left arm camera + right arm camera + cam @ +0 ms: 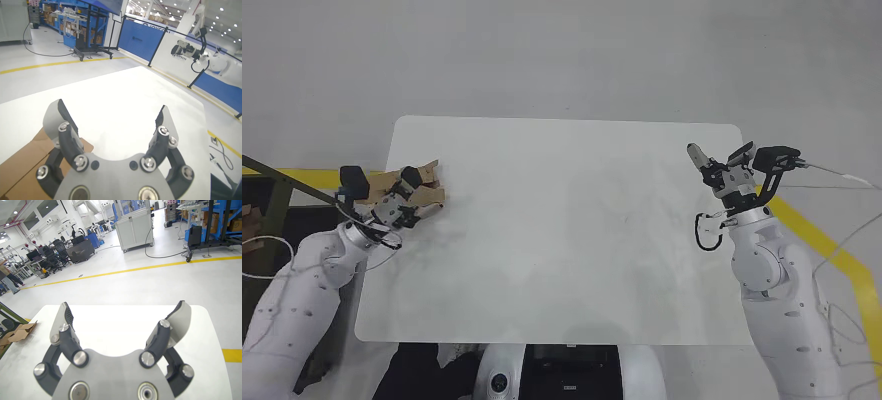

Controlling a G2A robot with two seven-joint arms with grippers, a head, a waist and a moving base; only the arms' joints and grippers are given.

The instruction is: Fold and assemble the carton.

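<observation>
A brown cardboard carton (410, 188) lies unfolded at the left edge of the white table (562, 250), partly hanging over it. My left gripper (422, 178) hovers right above the carton, fingers open and empty; its own view has a carton flap (24, 162) just under the left gripper (111, 111). My right gripper (720, 162) stands open near the table's right edge, far from the carton. In the right wrist view the right gripper (123, 311) faces across the table toward the empty far edge, with the carton (20, 331) off at the left.
The table top is bare white between the two arms. A dark green frame (282, 185) stands off the left table edge. Yellow floor lines (817, 235) run beside both table sides.
</observation>
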